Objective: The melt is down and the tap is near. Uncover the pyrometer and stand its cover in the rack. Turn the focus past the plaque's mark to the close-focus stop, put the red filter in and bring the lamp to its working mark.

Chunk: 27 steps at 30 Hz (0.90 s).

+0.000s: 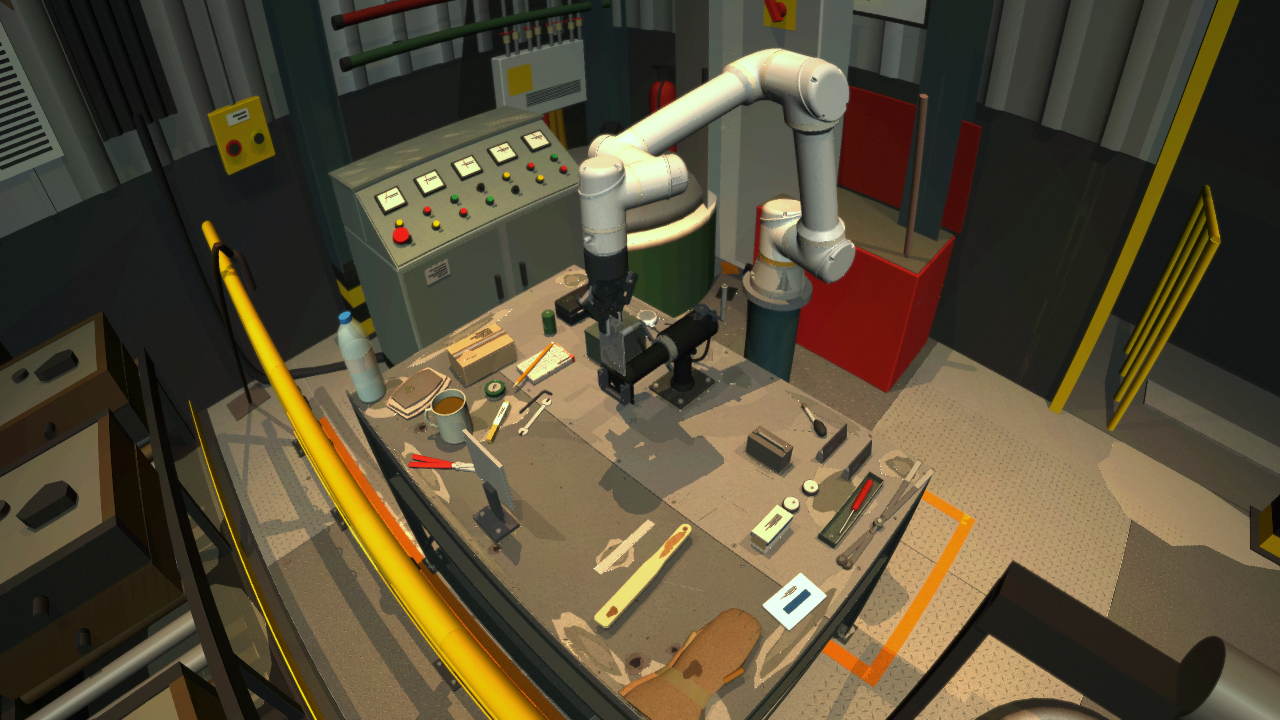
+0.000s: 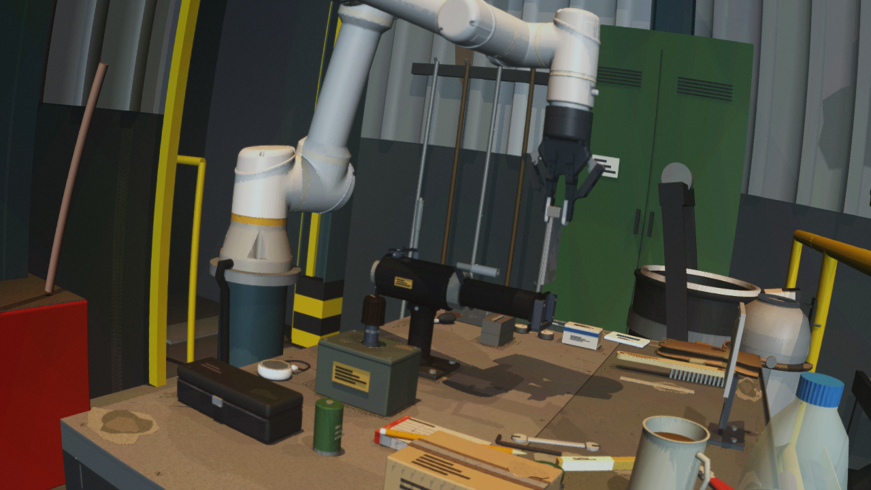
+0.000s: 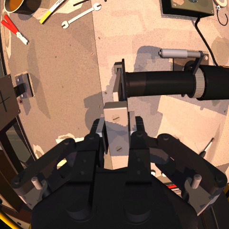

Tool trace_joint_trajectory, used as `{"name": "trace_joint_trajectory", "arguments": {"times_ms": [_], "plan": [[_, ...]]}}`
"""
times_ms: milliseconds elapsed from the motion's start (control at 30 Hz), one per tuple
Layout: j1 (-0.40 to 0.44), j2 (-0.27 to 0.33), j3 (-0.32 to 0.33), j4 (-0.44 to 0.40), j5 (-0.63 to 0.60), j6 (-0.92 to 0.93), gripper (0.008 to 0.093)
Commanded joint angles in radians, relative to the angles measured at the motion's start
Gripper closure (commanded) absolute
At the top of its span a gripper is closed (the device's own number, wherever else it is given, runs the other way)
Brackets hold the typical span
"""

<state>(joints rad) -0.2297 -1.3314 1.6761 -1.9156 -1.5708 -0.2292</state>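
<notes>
The grey plate cover (image 3: 116, 129) (image 2: 551, 244) (image 1: 614, 349) hangs upright by its top tab in my closed gripper (image 3: 116, 140) (image 2: 561, 210) (image 1: 607, 324), above and just in front of the pyrometer's front slide frame (image 3: 120, 80) (image 2: 544, 311). The black pyrometer (image 1: 669, 345) (image 2: 451, 289) lies level on its post, with a ribbed focus ring (image 3: 199, 82) and a grey lever (image 3: 179, 53) beside the tube. The slotted rack plates (image 1: 844, 448) stand near the table's right edge. The green lamp box with its knob (image 2: 368, 369) sits behind the pyrometer.
Behind the work stand the control console (image 1: 452, 224) and the arm's pedestal (image 1: 774, 327). A plaque on a stand (image 1: 488, 479) faces the pyrometer across open tabletop. Spanners (image 3: 79, 14), a mug (image 1: 448, 414), a tray with a red-handled tool (image 1: 850, 510) and a small grey box (image 1: 770, 448) lie around.
</notes>
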Motion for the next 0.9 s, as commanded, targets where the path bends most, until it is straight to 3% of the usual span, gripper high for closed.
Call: {"name": "trace_joint_trajectory", "arguments": {"times_ms": [0, 867], "plan": [[0.000, -0.002, -0.004, 0.003, 0.000, 0.000, 0.0934], [0.000, -0.024, -0.061, 0.083, 0.000, 0.000, 0.0934]]}}
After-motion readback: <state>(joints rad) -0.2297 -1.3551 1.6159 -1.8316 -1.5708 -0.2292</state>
